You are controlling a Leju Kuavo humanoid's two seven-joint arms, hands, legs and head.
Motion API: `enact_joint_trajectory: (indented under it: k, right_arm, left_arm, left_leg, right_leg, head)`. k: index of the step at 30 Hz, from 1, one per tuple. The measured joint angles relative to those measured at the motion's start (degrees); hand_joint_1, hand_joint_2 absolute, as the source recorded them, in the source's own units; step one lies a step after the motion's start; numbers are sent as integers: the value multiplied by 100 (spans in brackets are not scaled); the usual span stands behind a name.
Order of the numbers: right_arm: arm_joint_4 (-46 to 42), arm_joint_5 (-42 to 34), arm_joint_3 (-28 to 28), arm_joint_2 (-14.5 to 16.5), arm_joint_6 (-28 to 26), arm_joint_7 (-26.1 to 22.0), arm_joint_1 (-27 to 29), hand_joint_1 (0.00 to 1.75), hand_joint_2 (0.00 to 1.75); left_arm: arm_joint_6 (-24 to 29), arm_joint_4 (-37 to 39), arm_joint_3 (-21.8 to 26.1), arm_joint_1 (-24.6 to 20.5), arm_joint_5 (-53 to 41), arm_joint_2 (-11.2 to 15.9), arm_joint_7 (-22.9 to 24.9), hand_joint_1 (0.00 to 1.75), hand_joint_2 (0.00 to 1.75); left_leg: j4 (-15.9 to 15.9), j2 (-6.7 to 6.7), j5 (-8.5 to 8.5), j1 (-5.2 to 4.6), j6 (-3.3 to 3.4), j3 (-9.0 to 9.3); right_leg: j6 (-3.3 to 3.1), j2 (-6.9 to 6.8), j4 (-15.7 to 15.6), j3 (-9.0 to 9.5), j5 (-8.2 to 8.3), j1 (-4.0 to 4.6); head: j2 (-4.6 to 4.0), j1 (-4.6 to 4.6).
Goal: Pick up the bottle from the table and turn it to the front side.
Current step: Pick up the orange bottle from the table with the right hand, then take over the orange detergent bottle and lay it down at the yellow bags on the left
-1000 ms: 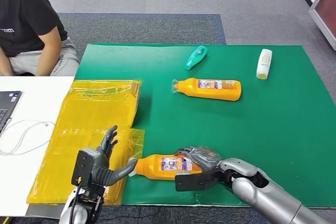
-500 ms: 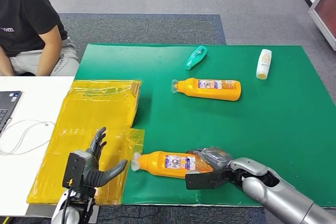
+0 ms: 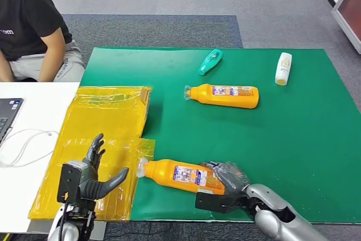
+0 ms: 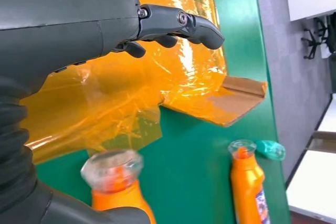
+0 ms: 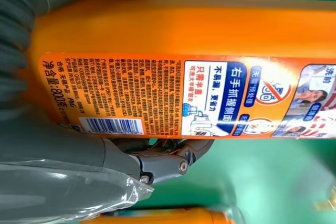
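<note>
The head view is looking forward and down from high on the robot, taking in the whole green mat point(image 3: 298, 139) on the desk, with both arms coming in from below. The left wrist view is sitting close behind the left robot hand point(image 4: 79, 24), turned sideways, looking across the yellow plastic sheet point(image 4: 118, 98) toward both orange bottles; the head view is sharing that sheet and those bottles. The right wrist view is pressing in very near the held bottle point(image 5: 186, 66), showing its printed back label, the same bottle point(image 3: 183, 174) lying nearest in the head view.
</note>
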Motion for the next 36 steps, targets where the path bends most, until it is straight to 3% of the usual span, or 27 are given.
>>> enact_joint_trajectory:
  k: [4,7,15,22,29,36]
  right_arm:
    - [-290,-607,-643,545,-341,-615,695,175,175]
    - [-484,-978,-1000,879,-463,-1141,1009,175,175]
    - [-814,-1420,-1435,1381,-475,-1382,1134,175,175]
    - [-713,-934,-1393,1608,-601,-1478,1067,175,175]
    - [-584,-699,-1193,1648,-673,-1553,950,175,175]
    - [-463,-689,-1045,1650,-649,-1665,869,169,175]
  left_arm:
    - [-185,-122,20,99,647,-72,-114,0,175]
    - [-727,-190,22,134,1763,-119,-471,0,175]
    - [-2027,-267,-154,-8,3616,-243,-491,0,175]
    - [-2394,-187,-596,-342,3382,-253,-352,0,175]
    - [-2601,-21,-967,-902,2775,-161,-383,0,175]
    - [-2659,205,-1175,-1393,2751,-121,-228,0,175]
  left_leg:
    - [-1,0,-4,2,-4,-4]
    - [-1,1,-7,2,-8,-12]
    - [0,2,-5,-2,-4,-14]
    - [0,1,-1,-1,-3,-14]
    - [0,1,0,-1,-4,-15]
    - [0,1,0,-1,-4,-15]
  right_leg:
    - [-7,-1,1,-6,-8,2]
    - [-9,0,1,-15,-10,2]
    - [-6,1,0,-19,-6,-1]
    - [-7,0,1,-18,-5,-1]
    - [-7,0,1,-19,-5,-1]
    - [-6,0,1,-19,-4,-1]
  head:
    - [0,-1]
    - [0,0]
    - [0,0]
    - [0,-1]
    - [0,0]
    - [0,1]
